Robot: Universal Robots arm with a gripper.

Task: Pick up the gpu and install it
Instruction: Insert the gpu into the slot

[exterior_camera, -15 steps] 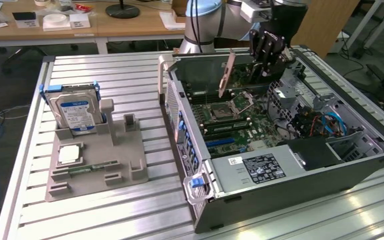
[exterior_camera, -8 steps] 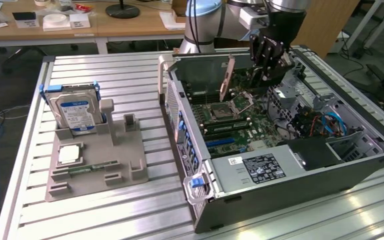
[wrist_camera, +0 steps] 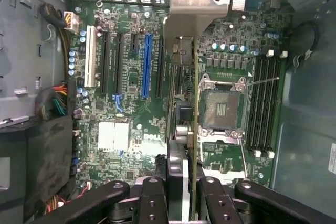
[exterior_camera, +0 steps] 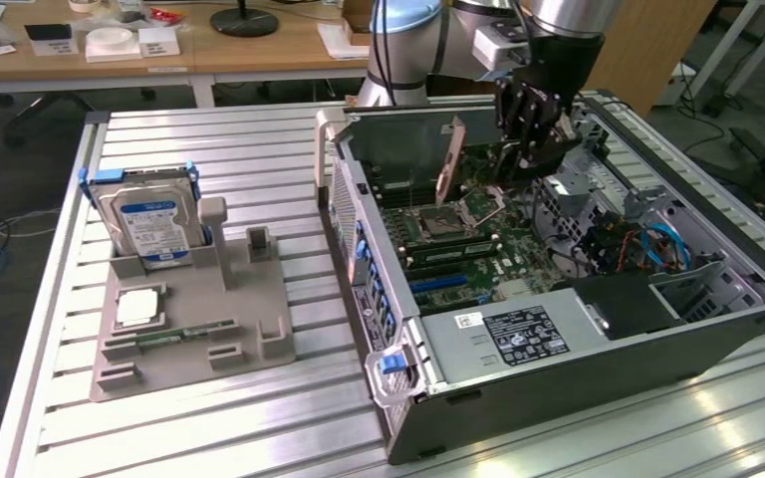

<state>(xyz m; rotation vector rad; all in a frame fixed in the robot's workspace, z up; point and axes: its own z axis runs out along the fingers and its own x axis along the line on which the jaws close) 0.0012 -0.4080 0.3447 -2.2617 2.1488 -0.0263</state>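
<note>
Left of the pincer, on the ribbed aluminium surface (exterior_camera: 223,418): grey plastic holder tray (exterior_camera: 183,329) with a boxy silver hard drive (exterior_camera: 150,227) standing upright. Pincer (exterior_camera: 532,149) is inside the open PC case (exterior_camera: 596,329), fingers closed narrow on the gpu (wrist_camera: 193,129). Card is edge-on above the green motherboard (wrist_camera: 131,129), beside the blue slot (wrist_camera: 146,66) and the CPU socket (wrist_camera: 223,109). Judgement: gpu is light, thin, stiff, fragile; grip the bare board edges, not components. Silvery bracket (wrist_camera: 197,3) sits at the far end.
</note>
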